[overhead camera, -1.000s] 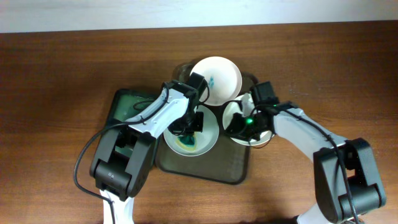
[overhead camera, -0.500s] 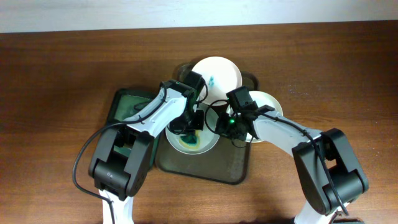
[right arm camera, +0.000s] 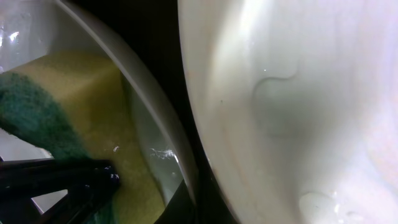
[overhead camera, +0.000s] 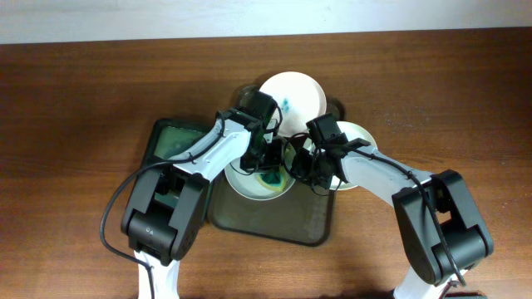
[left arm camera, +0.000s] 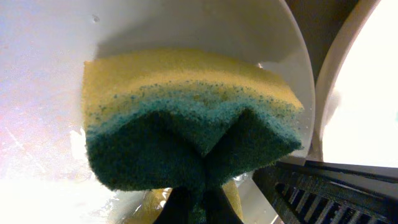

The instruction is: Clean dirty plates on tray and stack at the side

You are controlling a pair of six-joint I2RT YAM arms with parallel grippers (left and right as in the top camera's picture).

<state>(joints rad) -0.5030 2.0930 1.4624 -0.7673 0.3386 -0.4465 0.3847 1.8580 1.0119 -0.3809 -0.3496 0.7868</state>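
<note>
Three white plates lie on the dark olive tray point(overhead camera: 270, 226). The back plate point(overhead camera: 295, 93) has a teal smear. The right plate point(overhead camera: 359, 137) is partly under my right arm. My left gripper point(overhead camera: 268, 156) is shut on a yellow and green sponge point(left arm camera: 186, 118) pressed on the front plate point(left arm camera: 50, 62). My right gripper point(overhead camera: 298, 166) grips the front plate's right rim point(right arm camera: 143, 93). The right wrist view also shows the sponge point(right arm camera: 68, 93) and the right plate point(right arm camera: 298, 93).
A smaller dark-green tray point(overhead camera: 170, 139) lies left of the big tray, partly under my left arm. Reddish-brown wooden tabletop point(overhead camera: 75, 100) lies all around. A pale wall edge point(overhead camera: 125, 21) runs along the back.
My right gripper moved left from the right plate to the front plate's right rim. My left gripper with the sponge shifted slightly right over the front plate.
</note>
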